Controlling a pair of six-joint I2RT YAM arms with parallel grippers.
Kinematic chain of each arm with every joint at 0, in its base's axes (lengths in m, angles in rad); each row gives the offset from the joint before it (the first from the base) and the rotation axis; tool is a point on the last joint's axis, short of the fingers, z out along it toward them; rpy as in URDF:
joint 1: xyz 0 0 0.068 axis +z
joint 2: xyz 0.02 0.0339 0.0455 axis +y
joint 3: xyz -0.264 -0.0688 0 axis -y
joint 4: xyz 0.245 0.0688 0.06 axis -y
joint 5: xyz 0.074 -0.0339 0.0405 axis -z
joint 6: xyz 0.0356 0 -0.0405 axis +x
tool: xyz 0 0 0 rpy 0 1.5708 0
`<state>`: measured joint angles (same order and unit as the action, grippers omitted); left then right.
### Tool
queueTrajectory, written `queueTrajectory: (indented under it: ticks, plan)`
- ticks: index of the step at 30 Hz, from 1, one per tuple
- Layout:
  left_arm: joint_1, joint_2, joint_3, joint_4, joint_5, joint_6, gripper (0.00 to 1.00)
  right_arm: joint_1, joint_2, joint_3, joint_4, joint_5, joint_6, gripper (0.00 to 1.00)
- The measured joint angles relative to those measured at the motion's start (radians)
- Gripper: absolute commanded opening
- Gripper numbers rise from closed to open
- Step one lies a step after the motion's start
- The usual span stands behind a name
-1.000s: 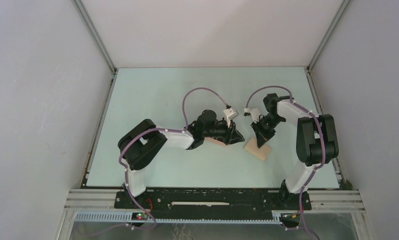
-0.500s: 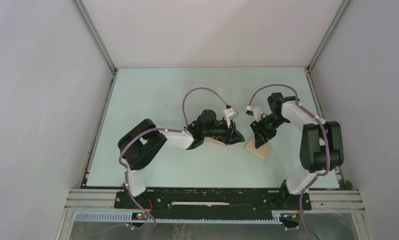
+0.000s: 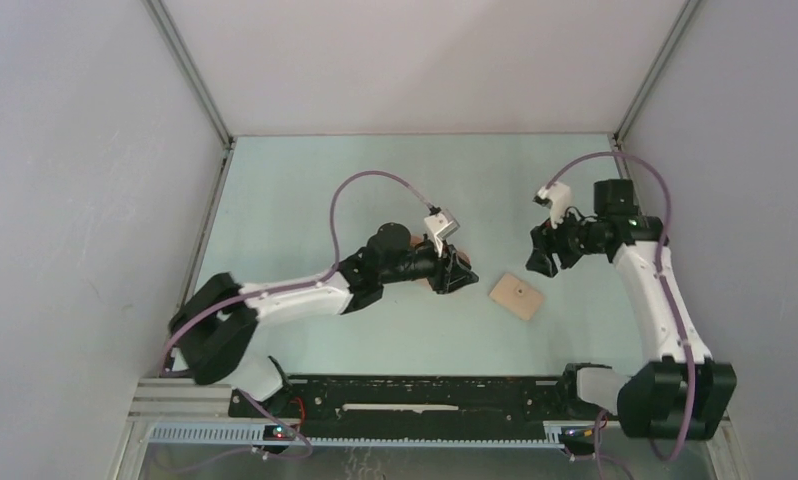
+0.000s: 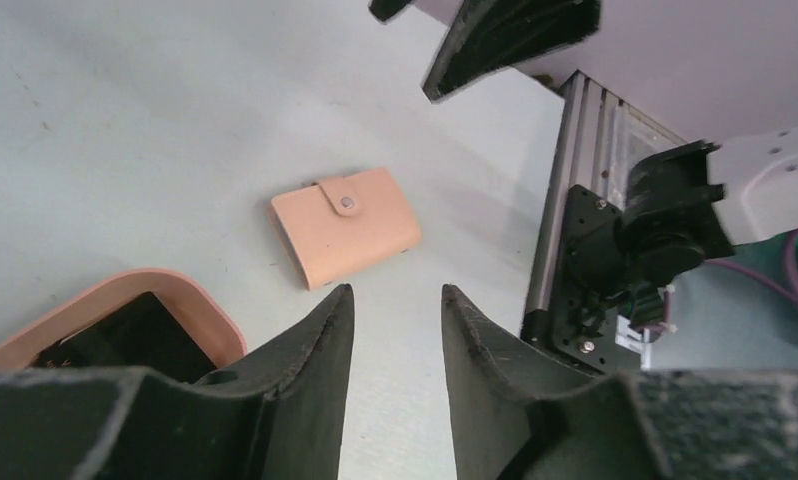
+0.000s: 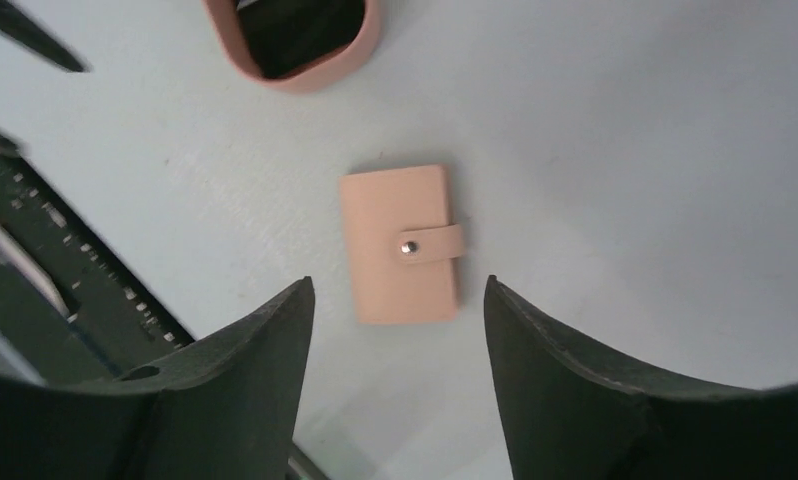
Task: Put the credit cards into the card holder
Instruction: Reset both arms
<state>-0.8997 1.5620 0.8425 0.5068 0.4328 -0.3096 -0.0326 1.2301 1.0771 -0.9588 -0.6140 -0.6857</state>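
On the table, the card holder lies closed, long axis diagonal.

Peach-tan card holder, pale green table, peach tray, apparently black inside

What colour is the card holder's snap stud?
Silver-grey. Snap stud on card holder shows best in right wrist view.
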Motion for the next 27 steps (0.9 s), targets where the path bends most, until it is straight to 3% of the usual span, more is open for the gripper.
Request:
queueTrajectory:
  ticks: [3,7,12,19,27]
  plan:
    - [-0.048,-0.156,-0.002,-0.138,-0.117,0.005,0.59,-0.072,-0.137,-0.005,0.041,-0.031,0.02,0.99]
    - [-0.072,-0.359,-0.009,-0.299,-0.267,0.003,0.82,-0.173,-0.326,-0.005,0.108,-0.089,0.08,1.0]
    - [-0.055,-0.6,-0.01,-0.517,-0.476,-0.005,0.99,-0.222,-0.487,-0.005,0.204,-0.067,0.271,1.0]
    - [-0.025,-0.871,-0.01,-0.748,-0.639,-0.027,1.0,-0.223,-0.576,0.044,0.234,-0.005,0.468,1.0]
    - [-0.018,-1.101,-0.01,-0.877,-0.729,-0.077,1.0,-0.223,-0.607,0.081,0.245,-0.023,0.642,1.0]
